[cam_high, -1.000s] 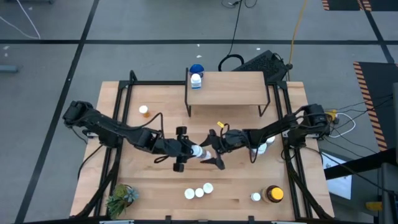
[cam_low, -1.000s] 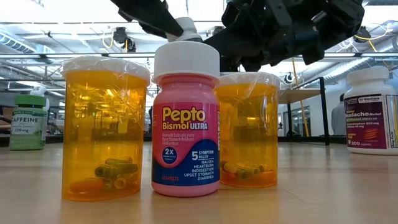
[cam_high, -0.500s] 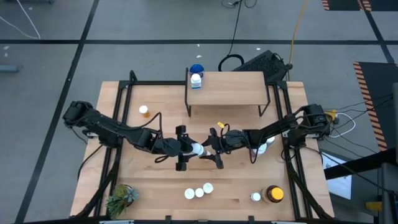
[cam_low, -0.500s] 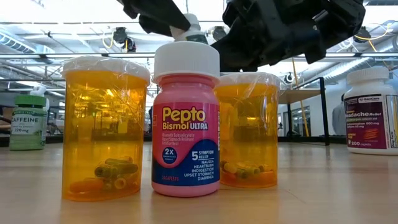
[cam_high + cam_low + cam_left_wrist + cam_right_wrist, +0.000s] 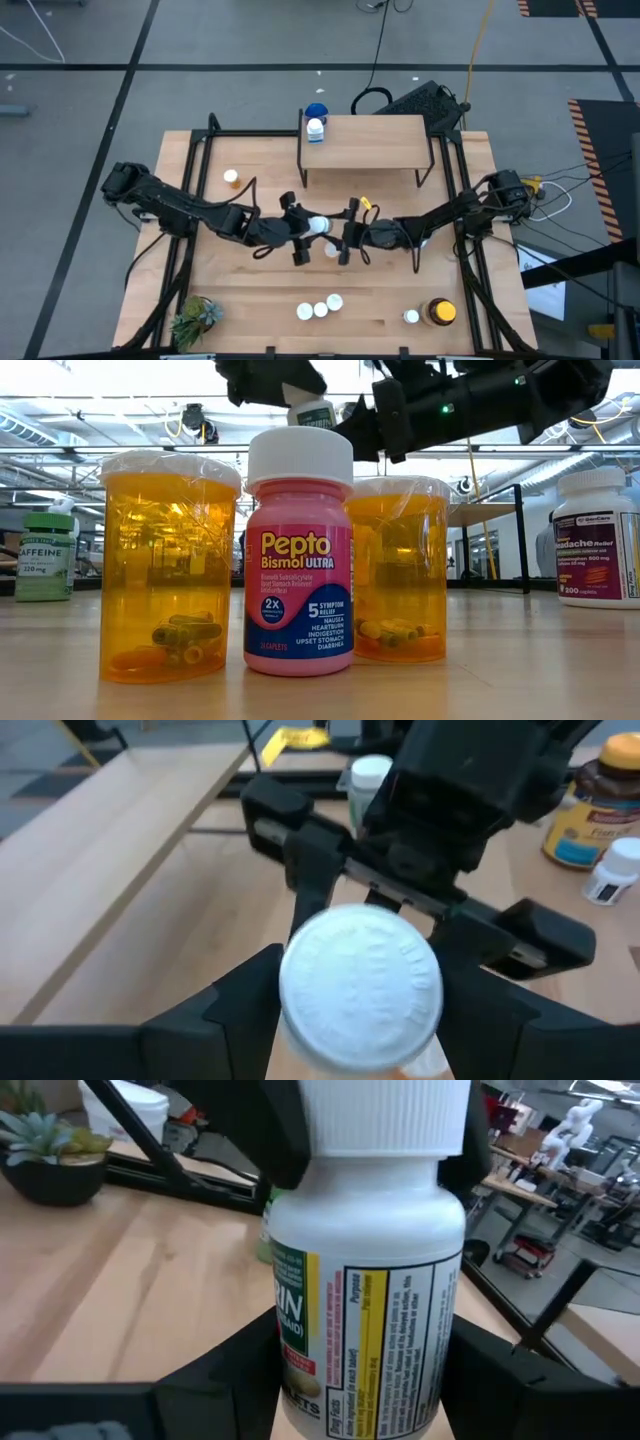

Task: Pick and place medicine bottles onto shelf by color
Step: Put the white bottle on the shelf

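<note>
the left gripper (image 5: 305,228) was held above the middle of the tabletop (image 5: 250,300), its fingers clamped on the cap end of a white bottle (image 5: 319,225). the right gripper (image 5: 345,232) was met nose to nose with it, and its fingers were set either side of the bottle's body; whether they were pressed tight could not be told. the bottle was thus carried in the air between both arms, in front of the shelf (image 5: 375,140) and well apart from it.

the task was judged to be at an early stage. only two bottles were seen on the shelf, a white-capped one (image 5: 316,129) and a blue-capped one (image 5: 316,111) at its far left corner. left on the tabletop were an orange bottle (image 5: 231,177) near the left edge, three white-capped bottles (image 5: 319,306) in a row near the front edge, a small white bottle (image 5: 411,316) beside an amber jar (image 5: 441,312) at the front right corner, and another white one (image 5: 423,238) partly hidden under the right arm. a potted plant (image 5: 196,318) stood at the front left corner.

the bottle's label (image 5: 345,1315), green and yellow, was shown clearly only in the right wrist view, and its ribbed cap (image 5: 361,986) head-on only in the left wrist view. a green-capped bottle (image 5: 44,555) was shown clearly only in the low view.
</note>
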